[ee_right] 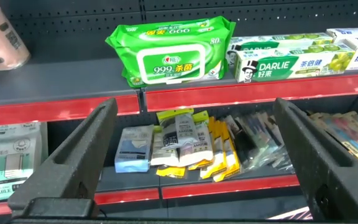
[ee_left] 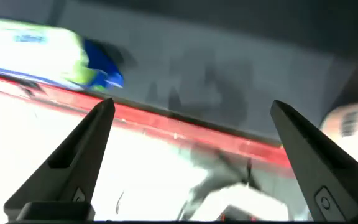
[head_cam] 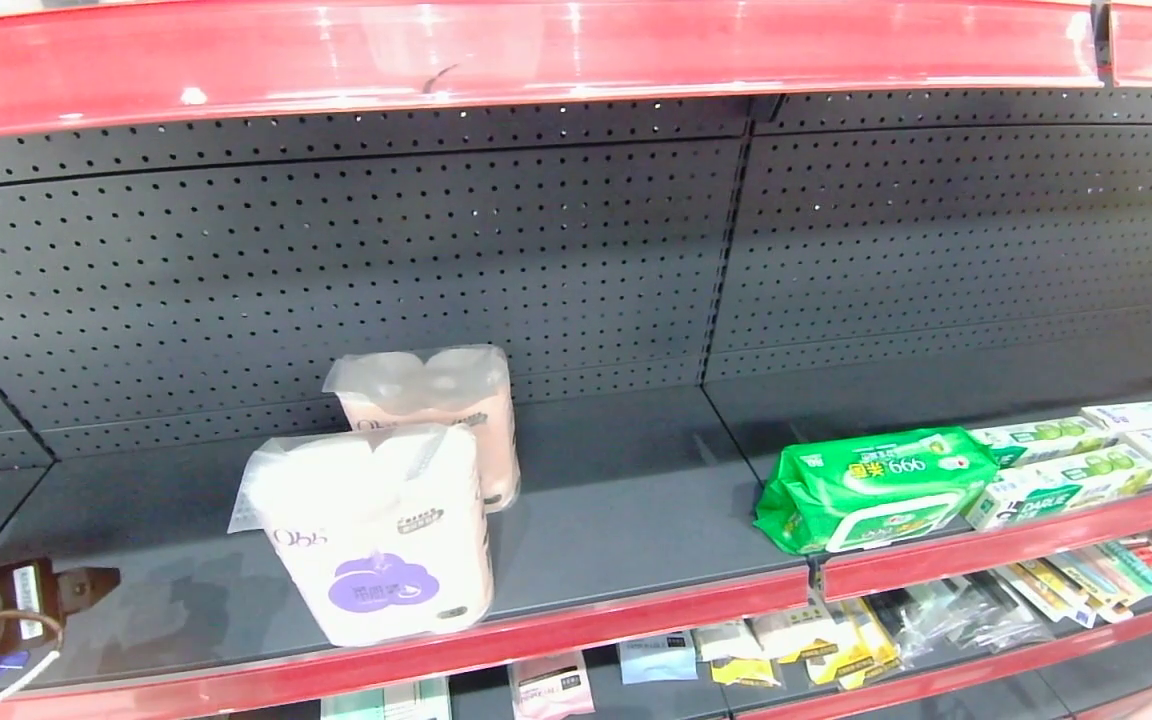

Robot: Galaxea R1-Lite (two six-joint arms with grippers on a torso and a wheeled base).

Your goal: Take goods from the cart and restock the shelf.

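Two wrapped packs of toilet rolls stand on the dark shelf board (head_cam: 626,500): a white one (head_cam: 376,535) near the red front edge and a pink one (head_cam: 441,415) behind it. My left gripper (ee_left: 192,104) is open and empty, hovering just outside the shelf's red front edge (ee_left: 185,127). In the head view it sits at the far left (head_cam: 56,595), left of the white pack. My right gripper (ee_right: 196,102) is open and empty too, held in front of the shelf below a green pack of wet wipes (ee_right: 169,53).
The green wipes (head_cam: 871,485) and toothpaste boxes (head_cam: 1056,475) fill the right section's front. Bare board lies between the toilet rolls and the wipes. The lower shelf holds small packets (ee_right: 179,143). A blurred green and blue pack (ee_left: 48,53) lies beyond the left gripper.
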